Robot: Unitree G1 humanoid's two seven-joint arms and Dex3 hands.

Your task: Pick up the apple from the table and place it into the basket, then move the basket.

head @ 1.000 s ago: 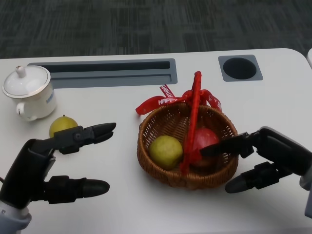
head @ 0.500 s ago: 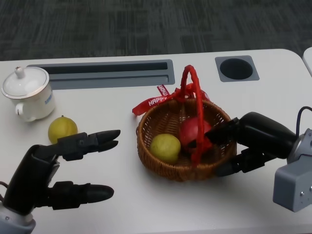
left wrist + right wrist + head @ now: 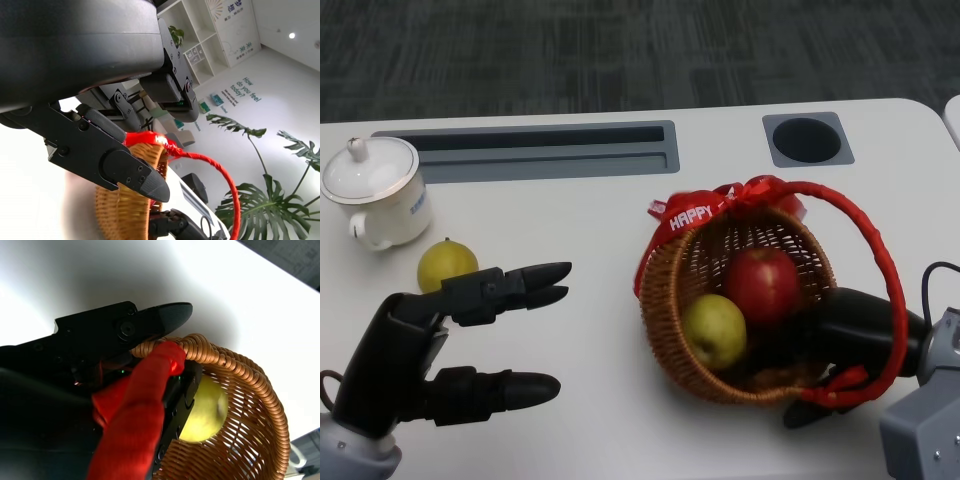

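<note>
The wicker basket (image 3: 669, 300) is tipped, its mouth facing right and toward me. Its red handle (image 3: 882, 270) arcs over to the right. Inside lie the red apple (image 3: 763, 283) and a yellow-green fruit (image 3: 714, 330). My right hand (image 3: 852, 330) grips the basket's right rim where the handle joins; the right wrist view shows fingers (image 3: 150, 322) clamped over the rim (image 3: 252, 382) and the red handle (image 3: 145, 405), with the yellow-green fruit (image 3: 206, 410) beyond. My left hand (image 3: 425, 350) hovers left of the basket, fingers apart, holding nothing. The left wrist view shows its fingers (image 3: 115, 165) and the basket (image 3: 125, 210).
A second yellow-green fruit (image 3: 447, 264) lies on the table just beyond my left hand. A white lidded mug (image 3: 375, 190) stands at the far left. A grey recessed tray (image 3: 540, 150) and a round cup hole (image 3: 807, 140) sit along the back.
The basket has shifted right and tipped over onto its side, the handle swinging to the right. My right hand now grips its right rim. The left hand has barely moved.
</note>
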